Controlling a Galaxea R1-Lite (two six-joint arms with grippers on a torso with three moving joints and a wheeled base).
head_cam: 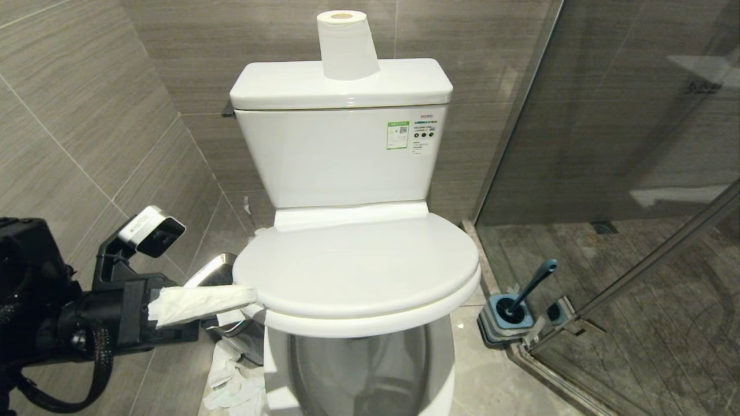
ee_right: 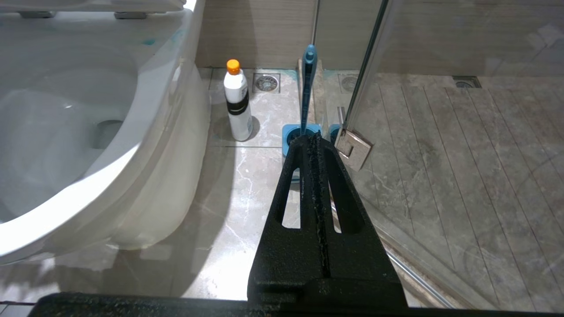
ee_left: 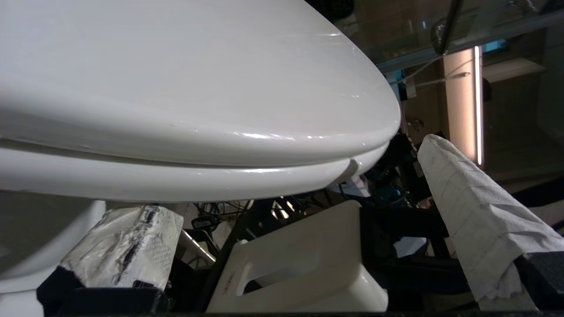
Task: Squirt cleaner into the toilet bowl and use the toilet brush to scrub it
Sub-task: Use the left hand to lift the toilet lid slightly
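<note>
Black and bulky at the head view's lower left, the left arm carries the left tool (head_cam: 202, 303) up to the left flank of the toilet bowl (head_cam: 358, 370), its paper-wrapped fingers (ee_left: 476, 207) spread wide with nothing between them. One finger reaches just to the edge of the partly raised lid (head_cam: 358, 266), at the seam where lid meets seat; in the left wrist view the lid's rim fills the frame with a finger to either side. That placement reads as lifting under way: the lid and seat are already partly raised, with the open bowl showing beneath, and the tissue wrap probably spares the tool contact with the porcelain.

Behind the bowl stands the cistern (head_cam: 341, 150), a toilet roll (head_cam: 346, 45) parked on its cover, handy but clear of the work. A steel-rimmed waste bin (head_cam: 215, 270) sits on the floor beside the bowl, crumpled tissue (head_cam: 231, 375) lying in front of it.

On the other side, against the glass shower partition (head_cam: 624, 115), the toilet brush (head_cam: 529, 289) leans in its square blue holder (head_cam: 509, 315), handle up and easy to take. A white cleaner bottle (ee_right: 237, 103) with an orange cap stands on the floor between bowl and brush. The right tool (ee_right: 316, 145) is closed on nothing, hanging low and facing that holder, seemingly idle.
</note>
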